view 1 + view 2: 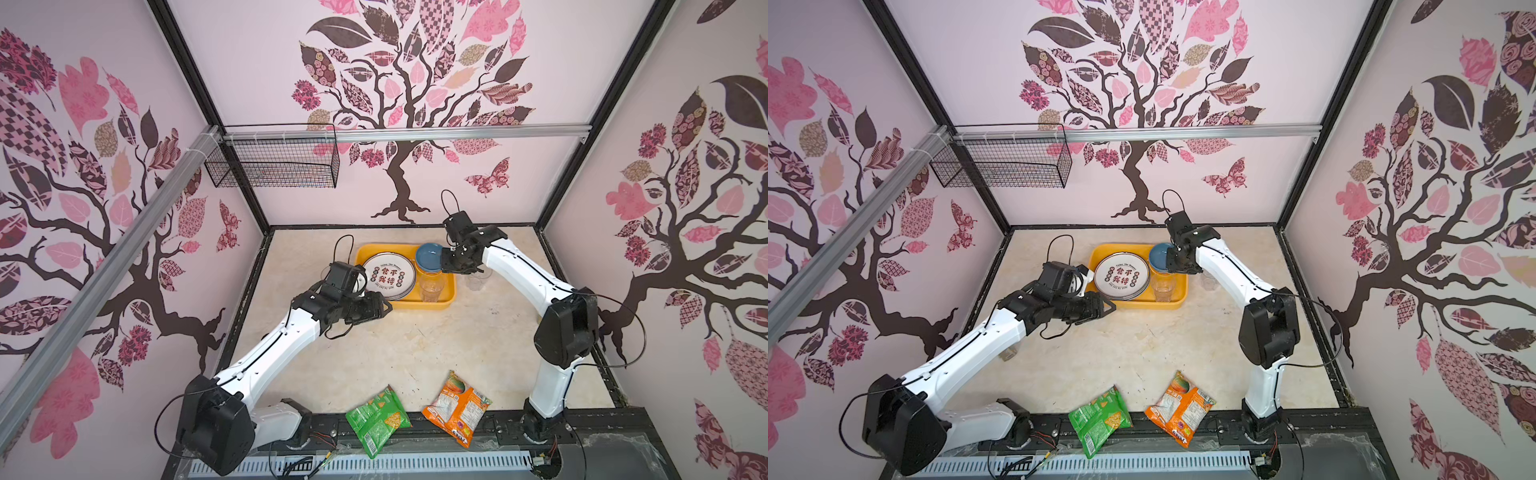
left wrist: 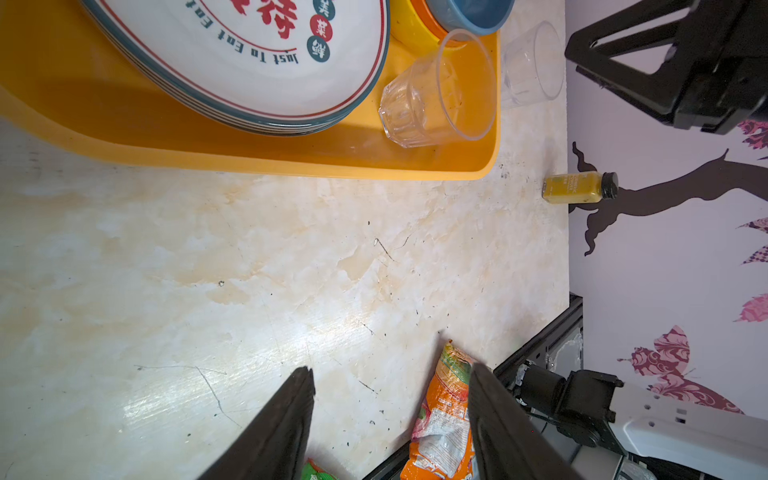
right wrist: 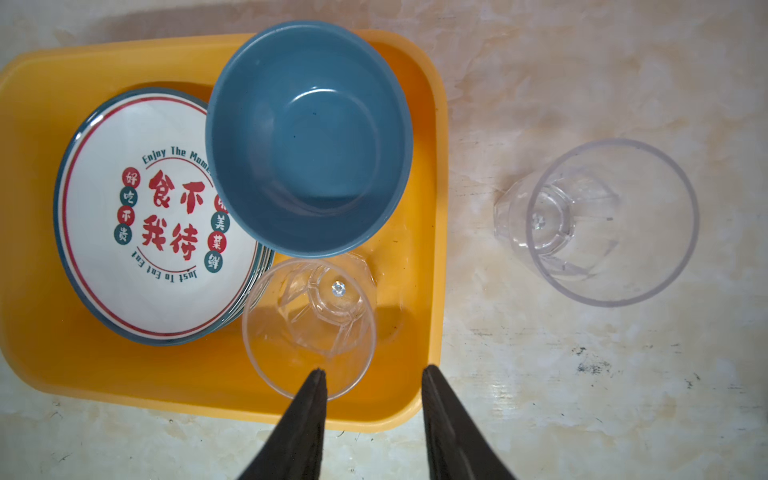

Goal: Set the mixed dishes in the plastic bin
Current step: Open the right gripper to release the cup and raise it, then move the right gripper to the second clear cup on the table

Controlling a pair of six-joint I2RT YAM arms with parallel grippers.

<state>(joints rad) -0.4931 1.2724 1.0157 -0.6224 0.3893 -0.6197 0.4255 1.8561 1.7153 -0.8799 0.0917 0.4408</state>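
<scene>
Two grippers on my screens, and both stand spread with nothing between the fingers. Starting at the right gripper (image 3: 372,370): its jaws are parted above the right-hand part of the plastic bin (image 3: 83,365). One fingertip lines up over the rim of a clear cup (image 3: 307,332), and I cannot tell whether it touches. That cup stands upright on the bin floor at the near right. Just beyond it, at the bin's far right, there's the blue bowl (image 3: 309,137), mouth up. My left wrist view shows it nested on an orange bowl (image 2: 430,18) and a yellow bowl (image 2: 405,25). Left of the bowls lies the stack of white plates (image 3: 158,216), dark-rimmed with red characters facing up, filling the left of the bin. Outside the bin, just to its right, a second clear cup (image 3: 602,224) stands upright on the marble-look table (image 3: 582,395), apart from the bin wall. Over to the left gripper (image 2: 390,370): jaws wide apart and empty, hovering over bare table beside the bin's near-left corner. Further out, a small yellow bottle (image 2: 579,189) sits at the table's right edge by the wall. At the near edge lie a green snack bag (image 1: 376,419) and an orange snack bag (image 1: 457,409), side by side but apart. Both top views put the bin at the far middle of the table. A black wire basket (image 1: 274,166) hangs on the far-left rail.
</scene>
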